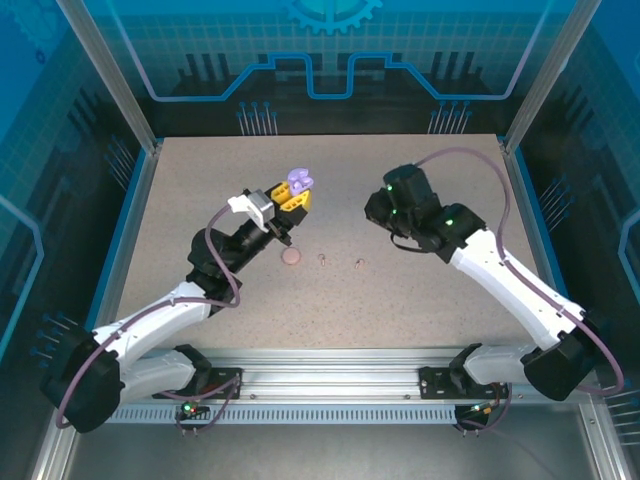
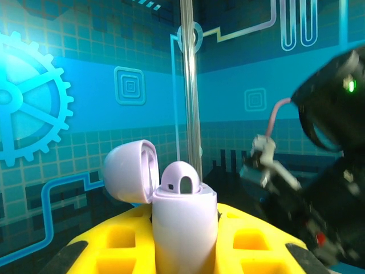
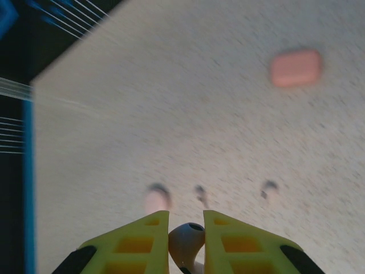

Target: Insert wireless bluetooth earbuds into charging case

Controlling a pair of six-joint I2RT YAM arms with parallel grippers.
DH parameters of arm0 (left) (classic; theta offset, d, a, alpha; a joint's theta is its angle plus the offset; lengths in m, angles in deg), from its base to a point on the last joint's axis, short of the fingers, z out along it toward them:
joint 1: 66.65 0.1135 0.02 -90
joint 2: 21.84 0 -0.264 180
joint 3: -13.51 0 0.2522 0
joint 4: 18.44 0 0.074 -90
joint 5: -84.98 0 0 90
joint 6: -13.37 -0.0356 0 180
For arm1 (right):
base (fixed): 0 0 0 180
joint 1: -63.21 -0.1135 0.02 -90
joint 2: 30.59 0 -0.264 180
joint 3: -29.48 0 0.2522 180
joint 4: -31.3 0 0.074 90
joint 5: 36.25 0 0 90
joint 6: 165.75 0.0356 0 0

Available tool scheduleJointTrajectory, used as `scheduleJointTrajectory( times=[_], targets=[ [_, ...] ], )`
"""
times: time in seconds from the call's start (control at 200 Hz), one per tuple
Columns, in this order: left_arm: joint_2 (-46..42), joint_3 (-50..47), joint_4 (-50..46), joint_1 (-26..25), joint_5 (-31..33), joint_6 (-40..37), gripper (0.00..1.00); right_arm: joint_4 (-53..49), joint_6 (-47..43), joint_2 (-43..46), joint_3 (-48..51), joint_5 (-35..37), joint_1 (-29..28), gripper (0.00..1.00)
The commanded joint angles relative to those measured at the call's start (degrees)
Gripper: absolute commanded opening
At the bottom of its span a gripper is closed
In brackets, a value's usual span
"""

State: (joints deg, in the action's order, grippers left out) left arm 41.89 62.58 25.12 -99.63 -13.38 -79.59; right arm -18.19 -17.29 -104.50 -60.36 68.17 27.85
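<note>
A pale purple earbud is pinched between the right fingers. Its rounded head, marked with a dark spot, pokes up between the two yellow tips, and it hangs above the speckled desk. A second purple earbud sits in the purple charging case, whose lid is swung open to the left; whether the slot beside that bud is filled cannot be told. The left fingers are clamped tight on the case body, holding it upright and clear of the desk. The dark right arm faces it from the right, with a gap between them. On the desk below, nearer the arm bases, lies a coral case. To its right are a tiny earbud and, further right, another tiny earbud, each apart from the others and too small to tell its colour. The right wrist view shows these desk items only as blurred spots.
</note>
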Motion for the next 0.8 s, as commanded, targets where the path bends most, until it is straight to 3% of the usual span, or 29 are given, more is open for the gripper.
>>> scheduleJointTrajectory(
  times=[0.0, 0.385, 0.795],
  targets=[
    [0.9, 2.0, 1.1, -0.3, -1.7, 0.4, 0.00, 4.3, -6.7, 0.6, -5.7, -4.7, 1.3, 0.19],
    [4.4, 4.2, 1.6, -0.4, -4.9, 0.7, 0.00, 8.3, -11.3, -3.7, -21.1, -13.3, 0.8, 0.19],
    [6.5, 5.5, 2.7, -0.4, -4.5, 0.8, 0.00, 11.9, -9.7, -4.4, -18.7, -15.3, -4.7, 0.19]
  ],
)
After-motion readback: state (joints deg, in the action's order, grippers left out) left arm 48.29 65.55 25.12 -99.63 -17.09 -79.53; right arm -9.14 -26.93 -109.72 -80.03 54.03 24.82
